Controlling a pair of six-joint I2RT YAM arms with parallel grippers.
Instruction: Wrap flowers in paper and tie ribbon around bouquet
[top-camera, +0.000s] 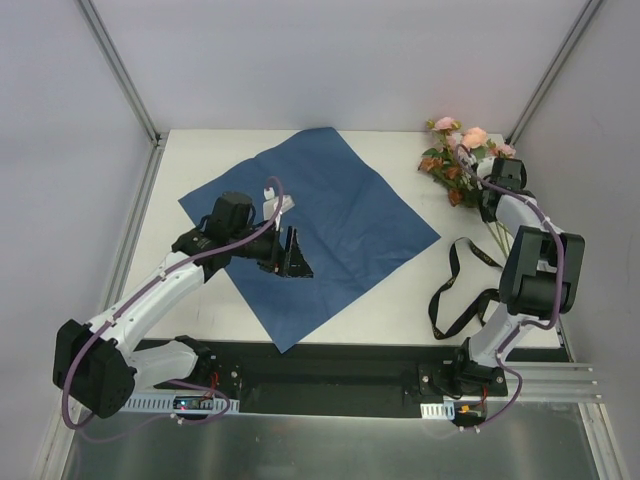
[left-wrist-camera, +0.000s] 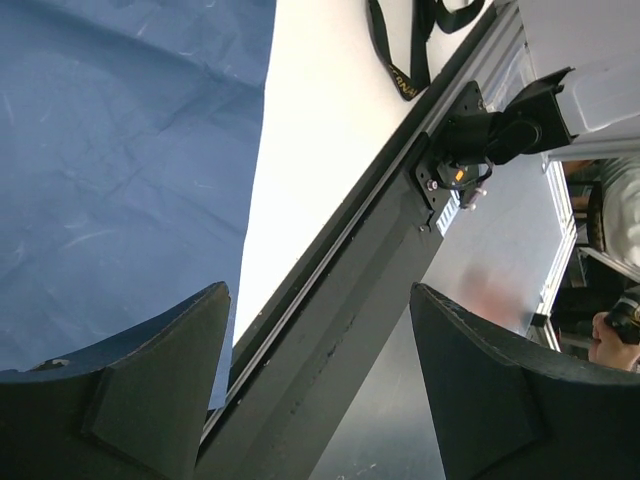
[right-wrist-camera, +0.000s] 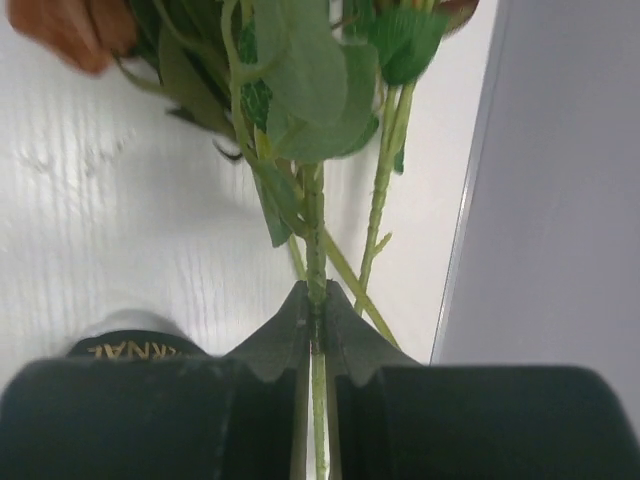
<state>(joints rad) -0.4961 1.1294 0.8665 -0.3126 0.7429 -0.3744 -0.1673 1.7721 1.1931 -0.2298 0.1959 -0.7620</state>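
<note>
The right gripper (right-wrist-camera: 314, 300) is clamped on one thin green stem of the flowers (top-camera: 460, 155), which lie at the far right corner of the bench (top-camera: 200, 165), the black ribbon (top-camera: 452, 292) is just nearer, and the left gripper (top-camera: 292, 256) gapes wide over the dark blue paper (top-camera: 330, 215) spread mid-bench.

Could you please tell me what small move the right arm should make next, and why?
Probably lift slightly and begin carrying leftward toward the dark navy paper sheet. The right tool appears shut on a thin stem of the pink and orange flower bunch, which lies apart from the sheet, off to its right, so nothing has been laid on the paper yet.
</note>
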